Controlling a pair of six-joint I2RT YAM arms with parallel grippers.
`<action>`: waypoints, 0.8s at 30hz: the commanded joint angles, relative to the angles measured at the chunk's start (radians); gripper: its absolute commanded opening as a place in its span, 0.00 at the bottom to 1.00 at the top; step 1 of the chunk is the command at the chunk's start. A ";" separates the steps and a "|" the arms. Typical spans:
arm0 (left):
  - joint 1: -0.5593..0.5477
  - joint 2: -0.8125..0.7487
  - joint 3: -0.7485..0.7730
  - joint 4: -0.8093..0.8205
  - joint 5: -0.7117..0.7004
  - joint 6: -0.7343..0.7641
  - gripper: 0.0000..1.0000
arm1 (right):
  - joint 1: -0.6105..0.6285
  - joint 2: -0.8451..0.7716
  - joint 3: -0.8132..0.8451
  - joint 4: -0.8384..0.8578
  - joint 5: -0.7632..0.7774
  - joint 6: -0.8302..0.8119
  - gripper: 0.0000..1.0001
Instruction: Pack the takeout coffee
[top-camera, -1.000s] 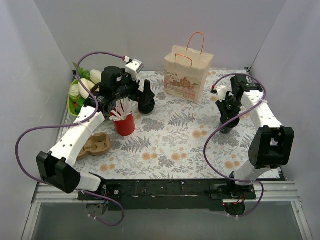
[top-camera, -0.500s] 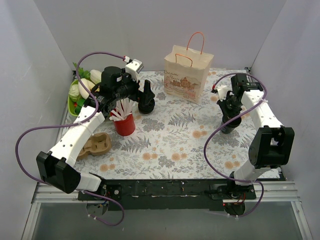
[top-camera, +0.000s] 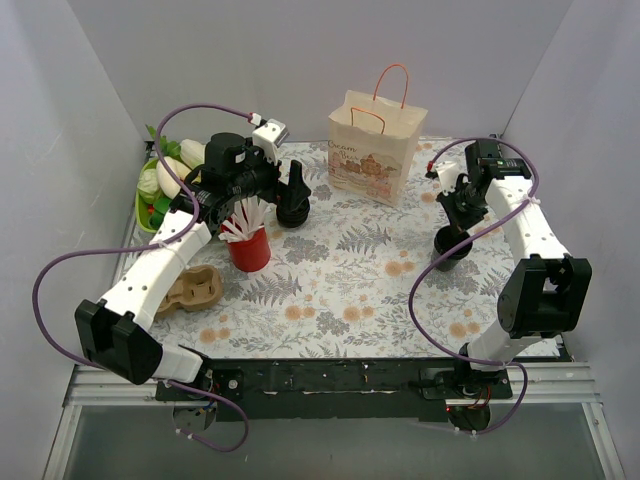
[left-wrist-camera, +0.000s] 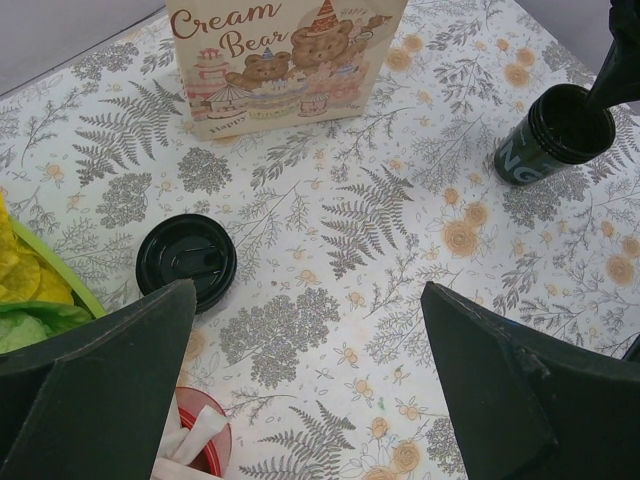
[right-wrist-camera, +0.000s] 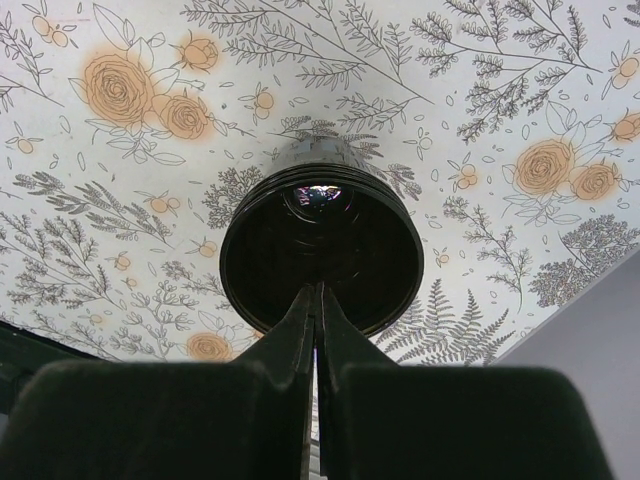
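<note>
No lidded takeout coffee is in view. A dark green cup (top-camera: 450, 246) (left-wrist-camera: 552, 134) (right-wrist-camera: 322, 250) stands without a lid at the right of the table. My right gripper (top-camera: 463, 200) (right-wrist-camera: 318, 292) hangs just above its near rim, shut, with nothing between its fingers. A round black lid (top-camera: 292, 213) (left-wrist-camera: 186, 262) sits low on the floral cloth at the back left. Whether a cup stands under it I cannot tell. My left gripper (top-camera: 284, 193) (left-wrist-camera: 308, 290) hovers over the cloth beside that lid, wide open and holding nothing.
A paper bag (top-camera: 372, 148) (left-wrist-camera: 285, 60) with red handles stands open at the back centre. A red cup (top-camera: 250, 248) (left-wrist-camera: 195, 445) of white straws stands under the left arm. A green basket (top-camera: 142, 205) of vegetables and a brown cardboard carrier (top-camera: 195, 290) lie at the left.
My right gripper has shut fully and risen from the lidless cup, which now shows whole. The left arm has barely moved.
</note>
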 joint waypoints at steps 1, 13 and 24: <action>0.001 -0.007 0.001 0.016 0.012 -0.005 0.98 | -0.008 -0.037 0.026 -0.035 -0.059 -0.021 0.09; 0.000 -0.007 -0.003 0.016 0.013 -0.007 0.98 | -0.004 -0.017 -0.029 -0.096 -0.183 -0.074 0.48; 0.001 -0.013 -0.011 0.013 0.005 -0.001 0.98 | -0.001 0.037 -0.017 -0.102 -0.191 -0.091 0.47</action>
